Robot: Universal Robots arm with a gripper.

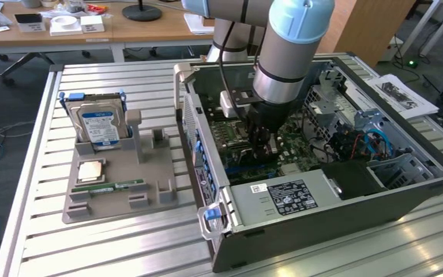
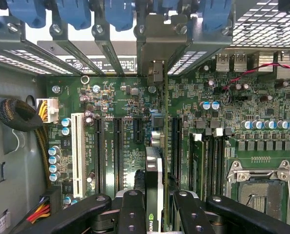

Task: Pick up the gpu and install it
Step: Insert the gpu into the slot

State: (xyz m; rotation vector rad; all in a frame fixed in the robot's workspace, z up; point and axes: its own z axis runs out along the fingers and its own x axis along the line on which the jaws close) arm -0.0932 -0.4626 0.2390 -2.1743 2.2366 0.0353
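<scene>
A slatted metal table (image 1: 129, 242) is seen in the exterior view, and on it an open computer case (image 1: 406, 196) lies on its side, with a grey parts holder (image 1: 113, 202) set beside it toward the exterior view's left. The arm (image 1: 287, 52) is reached down into the case over the motherboard (image 1: 302, 147). On the holder a hard drive (image 1: 101, 126) is stood upright, while a memory stick (image 1: 117, 187) and a small chip (image 1: 90, 170) are laid flat near it. In the wrist view the motherboard is shown from above, with its white slot (image 2: 78, 153), the dark expansion slots beside it, and the empty processor socket (image 2: 261, 187). The gpu (image 2: 155, 195) is held edge-on between the gripper (image 2: 155, 214) fingers (image 2: 131, 212), which are closed against its two faces; its metal bracket end (image 2: 156, 139) is pointed toward the rear slot covers (image 2: 159, 44). The card appears to be poised just over a long dark slot in the middle of the board, though whether its edge is already touching that slot cannot be told from these views. The step in hand is judged to be the insertion: the pick-up is done and the card is not yet visibly seated. For seating, the card's edge would have to be lined up squarely along the slot, the bracket matched to the open rear bay, and an even downward press applied without tilt.
</scene>
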